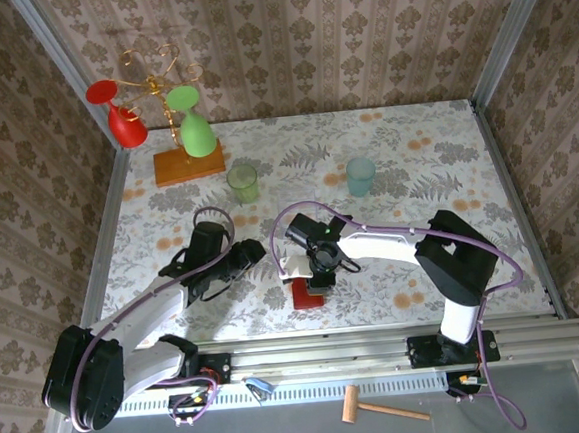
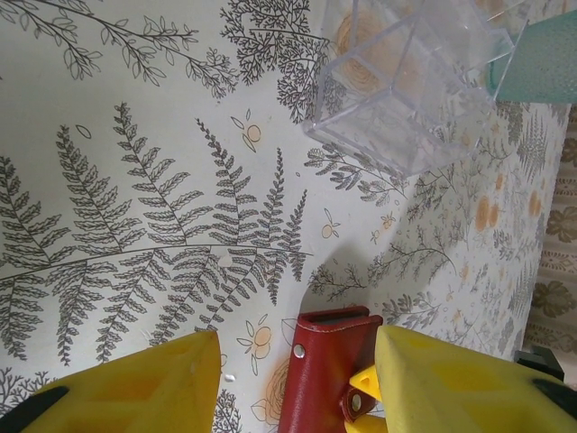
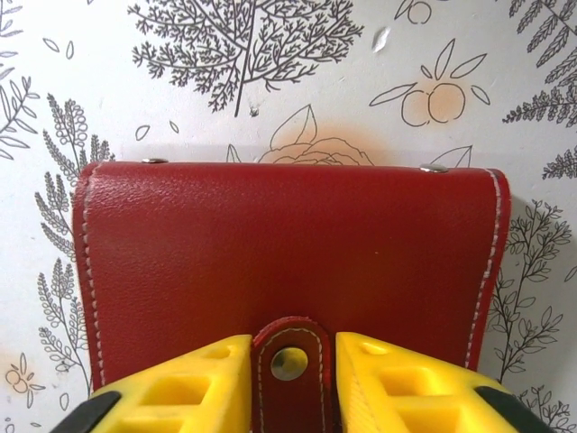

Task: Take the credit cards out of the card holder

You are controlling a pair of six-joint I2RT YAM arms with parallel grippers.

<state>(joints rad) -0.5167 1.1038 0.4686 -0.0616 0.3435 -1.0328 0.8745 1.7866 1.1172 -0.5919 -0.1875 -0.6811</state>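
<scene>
The card holder (image 3: 288,253), a red leather-like wallet, lies folded shut on the fern-patterned table (image 1: 404,147). It sits near the front edge at centre (image 1: 307,295). My right gripper (image 3: 291,379) comes down on it from above, and its yellow fingers (image 3: 180,388) press both sides of the thin red strap tab (image 3: 290,356) with its metal snap. My left gripper (image 1: 247,252) hovers to the left of the holder, open, with nothing between its fingers. In the left wrist view the holder's end (image 2: 329,361) lies on the table beyond them. The credit cards are hidden.
A clear plastic box (image 2: 406,81) stands just beyond the holder. A green cup (image 1: 243,183) and a teal cup (image 1: 361,176) sit mid-table. A rack with red and green glasses (image 1: 176,115) is at the back left. A wooden mallet (image 1: 385,407) lies below the rail.
</scene>
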